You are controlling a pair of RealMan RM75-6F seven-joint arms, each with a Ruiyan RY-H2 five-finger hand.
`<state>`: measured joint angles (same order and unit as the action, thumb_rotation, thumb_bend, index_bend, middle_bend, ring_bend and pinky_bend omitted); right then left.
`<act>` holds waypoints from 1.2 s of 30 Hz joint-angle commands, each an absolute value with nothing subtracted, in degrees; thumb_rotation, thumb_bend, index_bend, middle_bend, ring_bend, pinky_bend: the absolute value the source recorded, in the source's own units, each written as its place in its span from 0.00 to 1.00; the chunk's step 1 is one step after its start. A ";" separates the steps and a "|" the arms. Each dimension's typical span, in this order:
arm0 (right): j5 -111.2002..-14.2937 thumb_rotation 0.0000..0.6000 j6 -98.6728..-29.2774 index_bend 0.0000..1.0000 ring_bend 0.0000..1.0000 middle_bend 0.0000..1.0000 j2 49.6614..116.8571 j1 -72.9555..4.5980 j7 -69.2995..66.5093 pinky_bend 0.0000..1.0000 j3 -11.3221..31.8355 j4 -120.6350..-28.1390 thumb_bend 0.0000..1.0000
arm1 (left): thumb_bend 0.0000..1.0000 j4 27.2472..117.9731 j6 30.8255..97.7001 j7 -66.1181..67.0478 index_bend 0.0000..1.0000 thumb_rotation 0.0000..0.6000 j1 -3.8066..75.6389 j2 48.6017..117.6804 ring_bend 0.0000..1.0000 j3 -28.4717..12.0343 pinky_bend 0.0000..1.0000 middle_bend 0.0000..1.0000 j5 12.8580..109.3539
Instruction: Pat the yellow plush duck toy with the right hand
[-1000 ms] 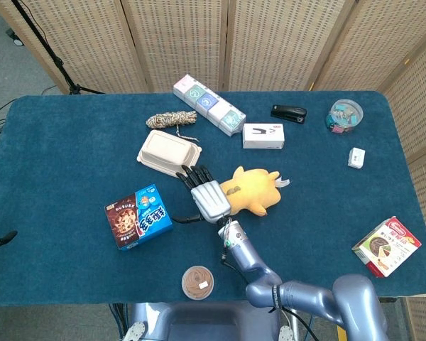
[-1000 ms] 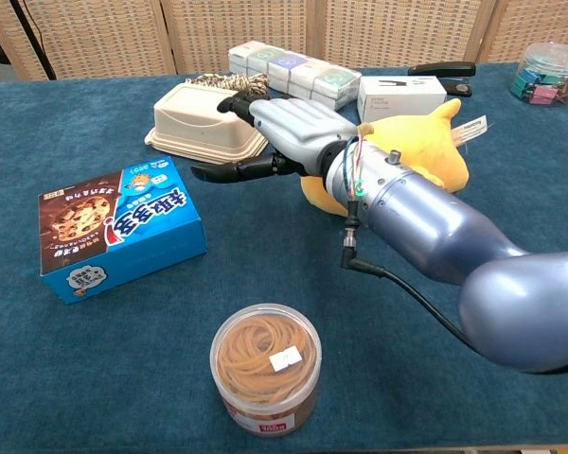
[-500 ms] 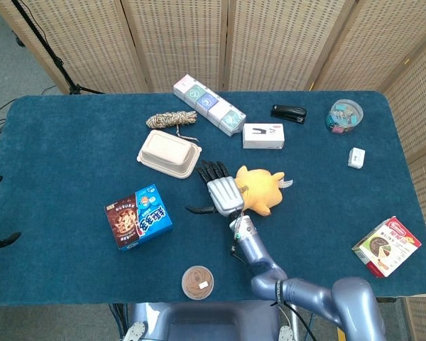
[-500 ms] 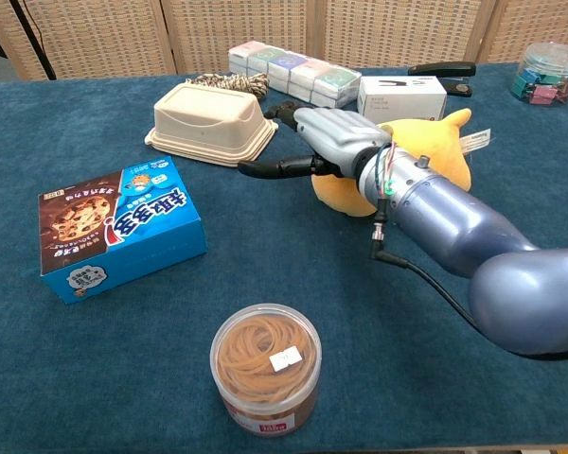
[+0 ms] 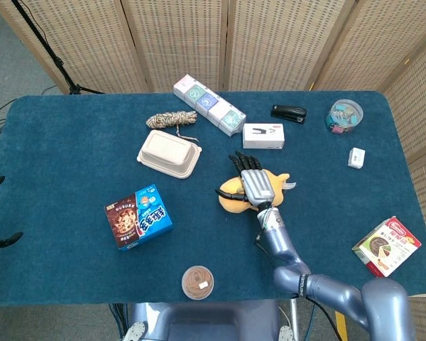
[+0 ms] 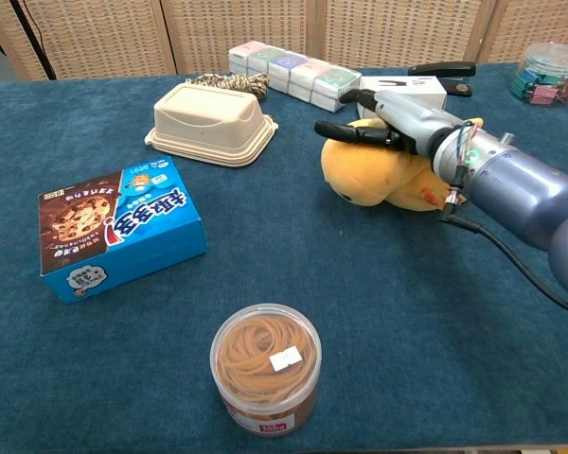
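We lay our right hand (image 5: 254, 185) flat, fingers spread, on the yellow plush duck toy (image 6: 379, 177). The duck lies just beside the beige lidded food container (image 5: 169, 153). Our left hand hovers open over the table.

Yellow duck (image 5: 234, 195), blue tablecloth (image 5: 71, 156), beige container (image 5: 168, 153)

The light was bright and even, coming from above. Shadows were small and soft, sitting just under the takeout box (image 5: 169, 153). The blue tablecloth (image 5: 71, 156) showed no glare. Both pictures were sharp, but the table's edges near the takeout box curved a little.
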<state>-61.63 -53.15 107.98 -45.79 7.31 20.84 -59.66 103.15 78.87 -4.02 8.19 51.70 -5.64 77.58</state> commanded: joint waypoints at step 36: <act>-74.63 0.11 -60.63 0.00 0.00 0.00 117.77 -52.01 14.48 0.00 15.79 -55.01 0.00 | 0.00 103.05 78.60 -4.60 0.00 1.00 8.26 51.50 0.00 -5.77 0.00 0.00 77.07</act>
<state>-73.47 -60.09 115.93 -50.85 14.05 15.79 -57.80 103.05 78.61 -4.61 8.25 51.49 -5.76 77.08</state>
